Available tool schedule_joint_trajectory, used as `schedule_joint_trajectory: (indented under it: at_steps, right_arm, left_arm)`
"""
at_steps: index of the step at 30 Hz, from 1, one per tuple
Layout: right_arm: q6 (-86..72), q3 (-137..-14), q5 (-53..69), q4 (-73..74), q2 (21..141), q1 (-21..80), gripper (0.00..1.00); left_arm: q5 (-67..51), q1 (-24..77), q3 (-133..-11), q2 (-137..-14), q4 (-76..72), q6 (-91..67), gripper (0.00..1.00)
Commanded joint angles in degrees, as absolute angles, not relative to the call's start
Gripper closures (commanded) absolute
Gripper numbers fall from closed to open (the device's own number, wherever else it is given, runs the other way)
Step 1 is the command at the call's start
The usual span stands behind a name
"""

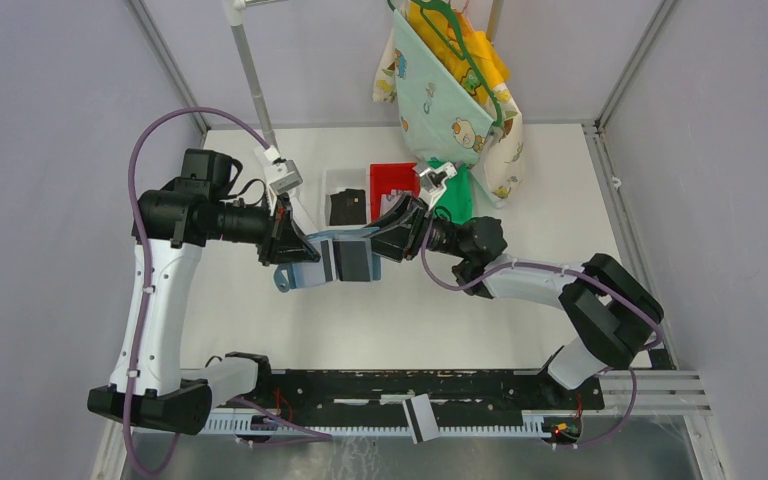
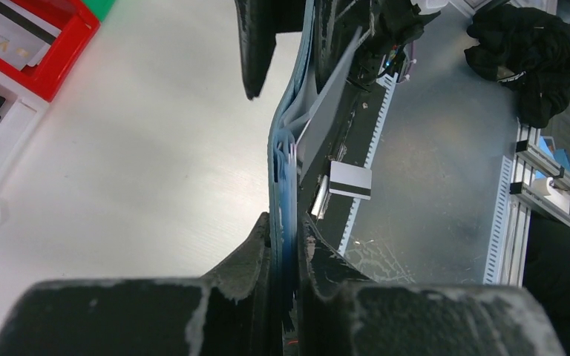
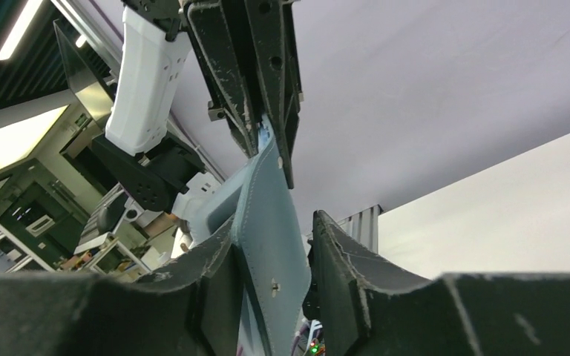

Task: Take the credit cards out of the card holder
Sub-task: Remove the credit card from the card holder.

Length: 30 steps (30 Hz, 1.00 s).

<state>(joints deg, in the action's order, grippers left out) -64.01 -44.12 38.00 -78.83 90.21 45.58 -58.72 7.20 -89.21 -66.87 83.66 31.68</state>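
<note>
Card holder (image 1: 310, 268) in left fingers (image 2: 249, 256)

The teal-blue card holder (image 1: 352, 262) hangs spread open above the table (image 1: 260, 330), a pale dark-striped card (image 1: 327, 262) showing in it, while another striped card (image 1: 420, 418) lies on the near rail (image 1: 360, 385).

A robotics lab: aluminium-framed grey booth (image 1: 643, 50), cluttered equipment shelves (image 3: 11, 231) beyond.

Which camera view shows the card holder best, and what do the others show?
Top external: the card holder is spread open, its inside facing the camera. Left wrist shows it only edge-on; right wrist shows just its plain outer side.
</note>
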Motion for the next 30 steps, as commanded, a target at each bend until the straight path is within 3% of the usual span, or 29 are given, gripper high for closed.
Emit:
schedule_joint_trajectory:
  at_steps: [1, 4, 7, 15, 25, 30]
  right_arm:
    - [-66.28, -44.28, 40.03, -83.2, 89.03, 44.16, 0.56]
    - [-66.23, -44.52, 40.83, -82.9, 89.23, 44.2, 0.47]
    - [-64.37, -44.73, 41.78, -80.38, 88.22, 43.86, 0.28]
    - [-54.92, -44.93, 43.1, -72.33, 82.83, 43.44, 0.02]
    - [-52.19, -46.1, 44.25, -69.24, 83.97, 45.2, 0.02]
    - [-41.87, -48.2, 40.56, -54.6, 82.6, 46.22, 0.03]
  left_arm:
    - [-60.03, 7.31, -91.15, -66.8, 83.75, 33.74, 0.97]
    - [-58.92, 7.29, -90.97, -66.78, 82.73, 32.3, 0.98]
    - [-57.76, 7.29, -91.5, -67.1, 81.33, 30.01, 0.98]
    - [-56.43, 7.3, -91.38, -67.07, 80.22, 28.72, 0.98]
    - [-56.06, 7.3, -91.32, -66.75, 79.63, 28.0, 0.98]
    - [-56.07, 7.3, -91.52, -66.8, 79.82, 28.17, 0.98]
